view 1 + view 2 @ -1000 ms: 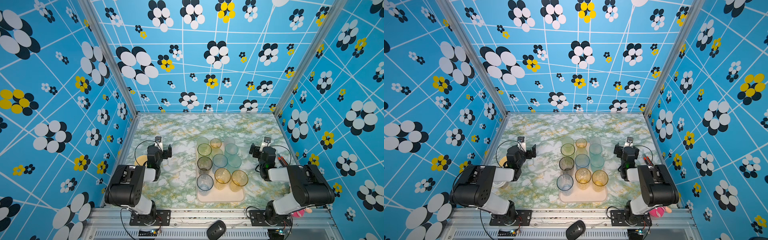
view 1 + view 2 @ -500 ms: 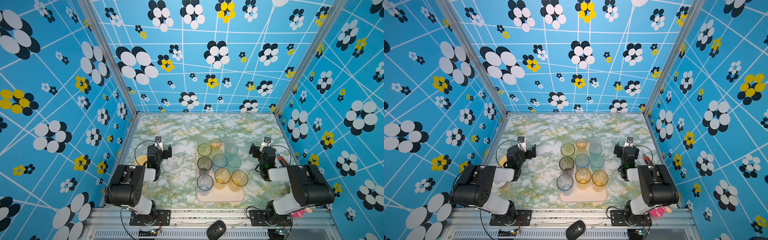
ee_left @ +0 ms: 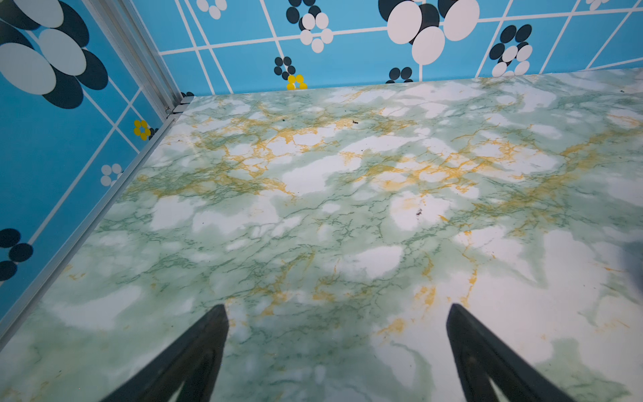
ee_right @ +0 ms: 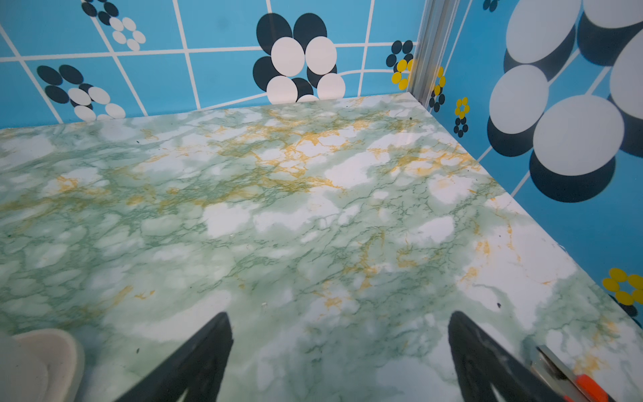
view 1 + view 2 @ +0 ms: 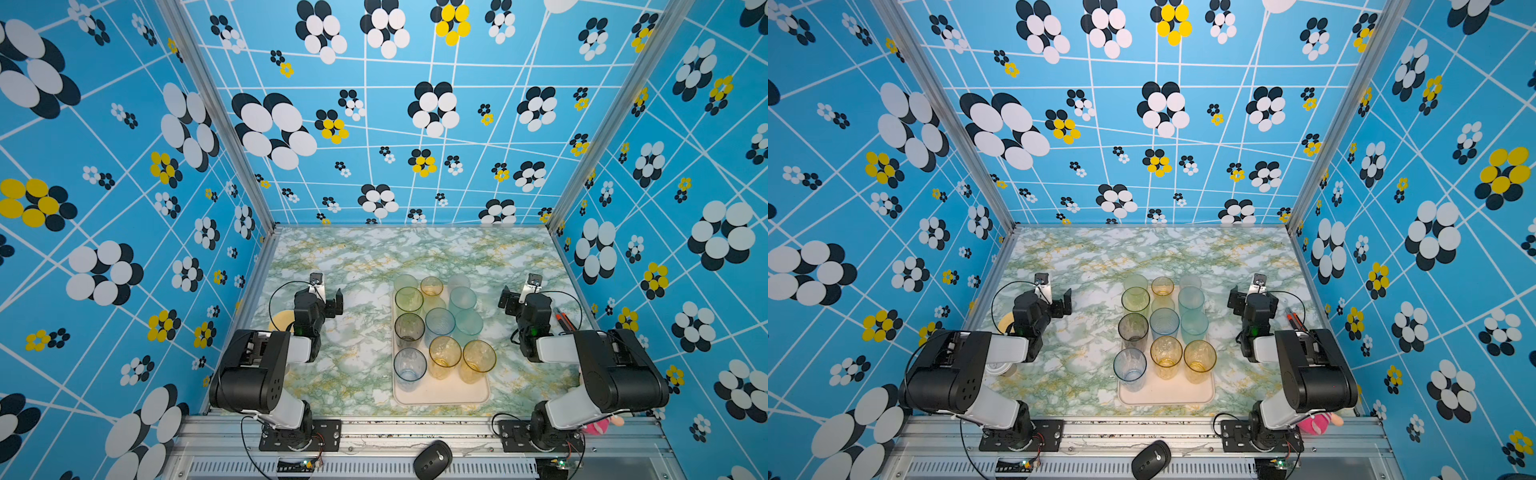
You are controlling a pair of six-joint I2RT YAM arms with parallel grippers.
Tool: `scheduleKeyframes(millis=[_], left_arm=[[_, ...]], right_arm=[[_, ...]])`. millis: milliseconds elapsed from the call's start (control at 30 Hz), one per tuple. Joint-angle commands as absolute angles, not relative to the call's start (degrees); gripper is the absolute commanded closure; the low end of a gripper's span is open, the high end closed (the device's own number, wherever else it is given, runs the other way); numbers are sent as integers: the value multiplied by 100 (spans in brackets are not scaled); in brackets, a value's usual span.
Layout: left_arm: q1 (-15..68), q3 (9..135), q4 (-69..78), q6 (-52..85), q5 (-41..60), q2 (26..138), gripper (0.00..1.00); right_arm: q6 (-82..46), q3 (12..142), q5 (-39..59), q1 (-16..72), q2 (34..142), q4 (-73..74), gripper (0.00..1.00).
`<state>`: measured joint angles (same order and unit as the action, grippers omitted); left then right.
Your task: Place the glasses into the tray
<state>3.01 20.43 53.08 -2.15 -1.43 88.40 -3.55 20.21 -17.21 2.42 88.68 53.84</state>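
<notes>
The cream tray (image 5: 440, 392) (image 5: 1167, 395) lies in the middle of the marble table in both top views. Several tinted glasses stand upright in it: a pale blue one (image 5: 409, 365), two amber ones (image 5: 444, 353) (image 5: 478, 357), a smoky grey one (image 5: 409, 328), and blue, teal and green ones behind. My left gripper (image 5: 320, 297) (image 3: 336, 308) is left of the tray, open and empty above bare table. My right gripper (image 5: 525, 300) (image 4: 338, 315) is right of the tray, also open and empty. A corner of the tray (image 4: 66, 351) shows in the right wrist view.
A yellow disc (image 5: 280, 322) lies behind the left arm, and a small white lid (image 5: 998, 368) lies under it. An orange-tipped tool (image 5: 563, 322) (image 4: 584, 383) rests by the right wall. A black mouse (image 5: 432, 459) sits on the front rail. Patterned walls close three sides.
</notes>
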Motion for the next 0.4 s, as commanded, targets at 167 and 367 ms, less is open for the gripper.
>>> scheduleKeyframes(millis=[167, 367], left_arm=[[246, 2171, 5221, -141, -49, 8829, 1], [192, 2212, 5157, -99, 19, 8833, 1]], right_arm=[[-272, 2083, -1670, 229, 8937, 5546, 1], [-278, 2083, -1670, 224, 8934, 5546, 1]])
